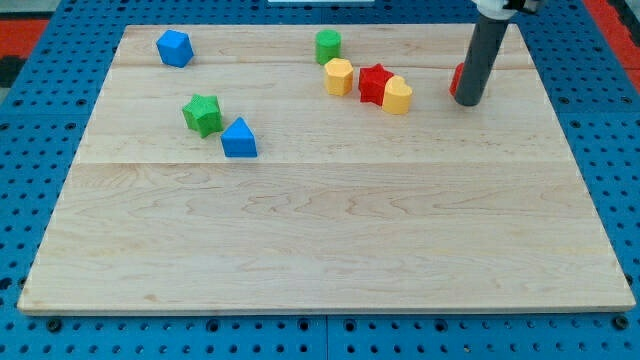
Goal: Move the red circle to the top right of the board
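Note:
The red circle (pixel 455 81) sits near the board's upper right, mostly hidden behind my rod; only its left edge shows. My tip (pixel 469 102) rests on the board just in front of it, touching or almost touching it. The wooden board (pixel 320 230) fills the view.
A red star (pixel 375 82) sits between a yellow block (pixel 339 76) and a yellow heart-like block (pixel 398 96). A green block (pixel 327 46) is near the top middle. A green star (pixel 203 114), a blue triangle (pixel 238 138) and a blue block (pixel 174 47) are on the left.

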### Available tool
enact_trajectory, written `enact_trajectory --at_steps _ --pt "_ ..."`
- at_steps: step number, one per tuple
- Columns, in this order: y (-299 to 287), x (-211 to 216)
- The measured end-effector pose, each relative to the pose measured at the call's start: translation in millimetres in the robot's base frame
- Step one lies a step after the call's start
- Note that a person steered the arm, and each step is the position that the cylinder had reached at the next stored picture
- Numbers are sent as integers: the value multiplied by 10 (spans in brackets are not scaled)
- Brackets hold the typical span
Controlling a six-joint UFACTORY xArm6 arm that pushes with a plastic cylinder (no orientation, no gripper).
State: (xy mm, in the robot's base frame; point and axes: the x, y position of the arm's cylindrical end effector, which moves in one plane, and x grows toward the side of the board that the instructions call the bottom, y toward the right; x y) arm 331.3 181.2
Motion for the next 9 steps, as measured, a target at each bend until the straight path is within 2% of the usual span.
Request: enact_trajectory --at_steps 2,4,6,7,8,9 --pt "-20 -537" --pt "64 -380" --pt "211 -703" --pt "1000 -696" --pt "1221 -895" --pt "955 -1322"
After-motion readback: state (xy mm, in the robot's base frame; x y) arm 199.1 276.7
